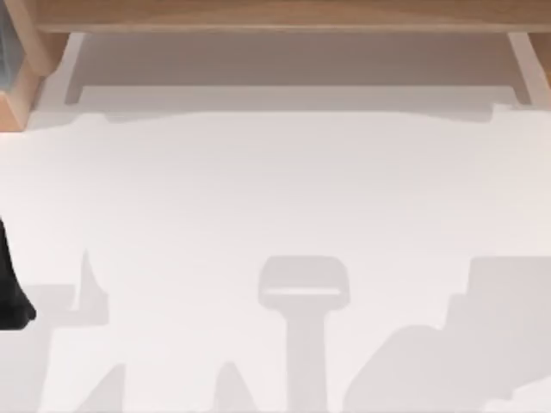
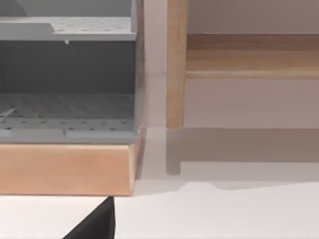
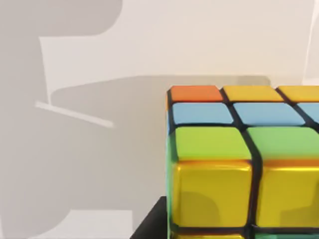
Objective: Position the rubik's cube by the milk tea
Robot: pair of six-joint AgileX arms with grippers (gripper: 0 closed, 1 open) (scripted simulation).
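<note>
- Close before the right wrist camera is the glossy multicoloured rubik's cube (image 3: 239,164), with orange, yellow, blue and green square tiles separated by black lines; no writing or brand can be read on it.
- Its plastic faces are shiny and smooth, with slightly rounded tile edges, and it is held in the right gripper above the plain white matte table (image 3: 149,45).
- A dark piece of the right arm touches the frame edge just beside the cube.
- From above, the white table (image 1: 275,189) carries only soft grey shadows, and a light wooden frame (image 1: 275,15) runs along the far side.
- At the table's left edge a black part of the left arm (image 1: 10,292) shows.
- The left wrist view shows a grey perforated shelf (image 2: 67,107) on a light wooden base (image 2: 65,169), beside a wooden post (image 2: 175,64).
</note>
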